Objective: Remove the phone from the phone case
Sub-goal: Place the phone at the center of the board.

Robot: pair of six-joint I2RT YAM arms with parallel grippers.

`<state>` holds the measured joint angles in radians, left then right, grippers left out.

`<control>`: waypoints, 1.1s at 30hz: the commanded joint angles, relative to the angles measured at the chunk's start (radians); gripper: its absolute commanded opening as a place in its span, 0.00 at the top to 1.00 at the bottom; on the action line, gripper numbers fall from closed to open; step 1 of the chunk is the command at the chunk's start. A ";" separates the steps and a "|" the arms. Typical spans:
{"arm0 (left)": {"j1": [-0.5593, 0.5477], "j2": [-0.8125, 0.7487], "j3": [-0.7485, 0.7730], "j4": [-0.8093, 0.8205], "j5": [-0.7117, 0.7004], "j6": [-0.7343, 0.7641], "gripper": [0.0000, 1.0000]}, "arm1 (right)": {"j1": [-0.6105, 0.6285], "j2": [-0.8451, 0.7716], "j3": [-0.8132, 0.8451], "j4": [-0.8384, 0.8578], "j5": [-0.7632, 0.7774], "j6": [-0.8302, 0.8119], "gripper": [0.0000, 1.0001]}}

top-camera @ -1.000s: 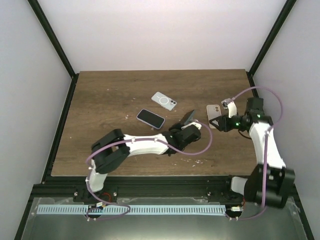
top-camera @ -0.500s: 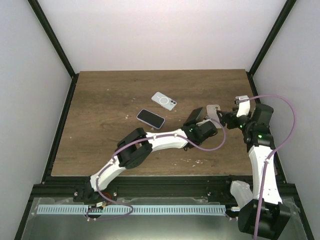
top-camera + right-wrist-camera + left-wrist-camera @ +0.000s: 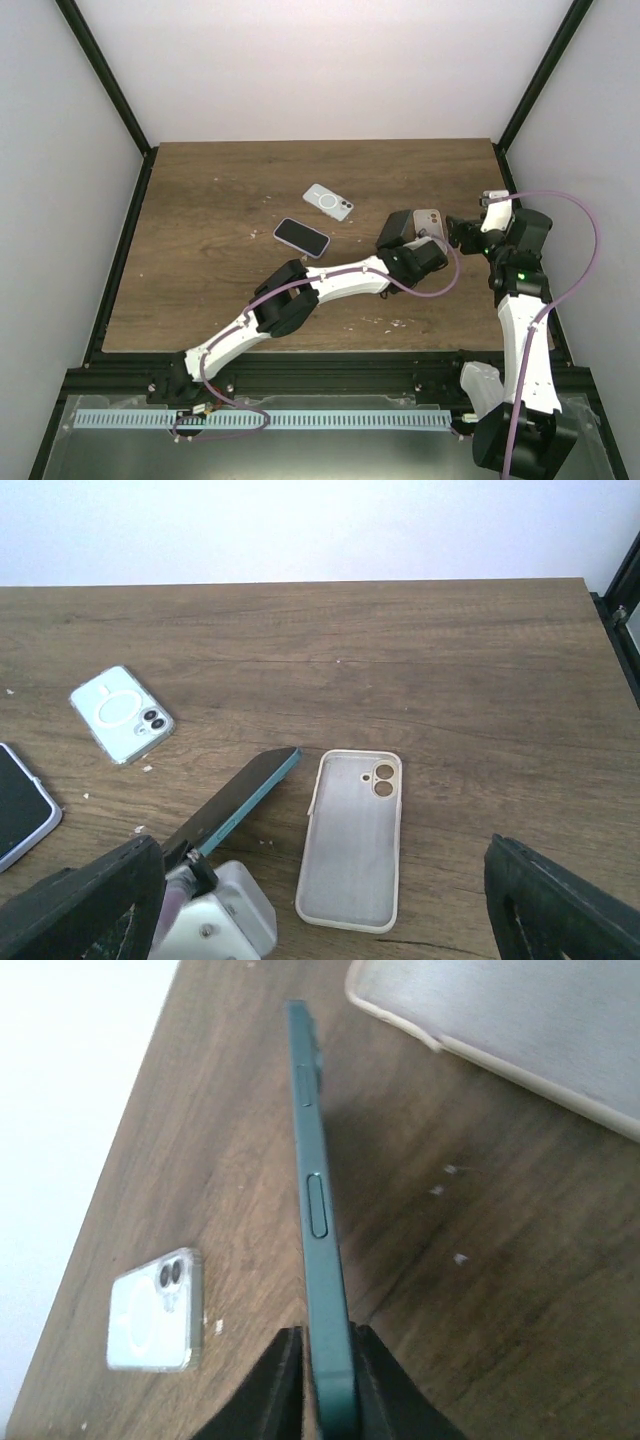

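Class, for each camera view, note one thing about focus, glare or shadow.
Left wrist: the teal phone is sharp mid-edge, but the left fingers gripping it and the beige case are soft; the wall is blown out white. Right wrist: the table is crisp, the right fingers dark and blurred. Top external: even light, faint shadows, no glare.

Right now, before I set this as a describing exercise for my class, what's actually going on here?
The left gripper is shut on a teal phone, holding it on edge over the wooden table. The beige case lies flat and empty on the table beside it, so the phone is already out. The right gripper is open near that case, gripping nothing. A clear-cased phone and a dark-screened phone lie further left, untouched.
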<state>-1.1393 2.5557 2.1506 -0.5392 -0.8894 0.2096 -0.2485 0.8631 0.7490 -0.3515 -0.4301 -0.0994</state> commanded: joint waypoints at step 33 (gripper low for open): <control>0.316 -0.171 -0.299 0.178 1.118 -0.605 0.00 | 0.004 0.013 0.016 -0.017 -0.078 0.001 0.12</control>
<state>-0.7963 2.3508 1.8626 -0.3992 0.1249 -0.3416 -0.2455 0.8787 0.7490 -0.3645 -0.5011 -0.0902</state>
